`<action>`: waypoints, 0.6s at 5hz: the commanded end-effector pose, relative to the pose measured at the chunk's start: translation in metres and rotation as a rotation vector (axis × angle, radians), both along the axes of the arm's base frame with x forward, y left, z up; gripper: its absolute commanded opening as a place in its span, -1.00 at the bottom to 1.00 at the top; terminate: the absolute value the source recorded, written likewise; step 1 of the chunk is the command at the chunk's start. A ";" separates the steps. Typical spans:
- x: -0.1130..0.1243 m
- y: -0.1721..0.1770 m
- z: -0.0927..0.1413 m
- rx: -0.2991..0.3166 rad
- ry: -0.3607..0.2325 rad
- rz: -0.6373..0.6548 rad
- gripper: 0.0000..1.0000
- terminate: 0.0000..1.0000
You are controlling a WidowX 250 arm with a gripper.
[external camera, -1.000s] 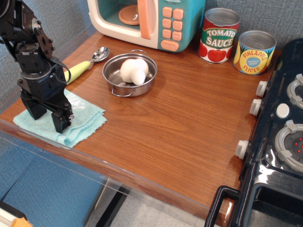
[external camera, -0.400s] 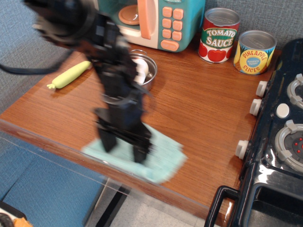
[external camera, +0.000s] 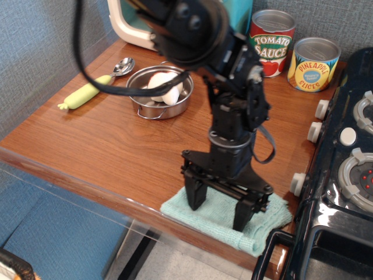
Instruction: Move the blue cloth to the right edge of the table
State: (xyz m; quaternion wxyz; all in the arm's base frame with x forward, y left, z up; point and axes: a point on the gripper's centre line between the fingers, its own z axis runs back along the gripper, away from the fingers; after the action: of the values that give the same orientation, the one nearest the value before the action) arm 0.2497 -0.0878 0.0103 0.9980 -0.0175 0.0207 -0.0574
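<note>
The big brown wooden desk (external camera: 116, 146) holds everything, and the black toy stove with white knobs (external camera: 344, 175) sits at its right side. The black robot arm (external camera: 227, 99) reaches down near the front right corner. Its black claw (external camera: 220, 211) is spread wide, with both fingers pressing down on the soft light blue folded cloth (external camera: 224, 219), not pinching it. The cloth lies at the front right of the desk, close to the stove, and one corner seems to hang over the front edge. That is the danger: one more push forward or sideways could make the cloth slide off and fall to the floor. The claw could also bump the stove, which is very near. The round shiny steel bowl (external camera: 160, 92) and the small yellow-handled spoon (external camera: 96, 85) are close together and look safe.
</note>
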 end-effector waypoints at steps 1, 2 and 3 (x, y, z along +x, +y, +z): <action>0.042 0.020 0.009 0.064 -0.112 0.141 1.00 -1.00; 0.058 0.035 0.007 0.082 -0.116 0.183 1.00 -1.00; 0.057 0.027 0.022 0.042 -0.127 0.140 1.00 -1.00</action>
State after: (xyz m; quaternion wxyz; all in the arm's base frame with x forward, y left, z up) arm 0.2972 -0.0626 0.0158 0.9998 0.0093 -0.0102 0.0105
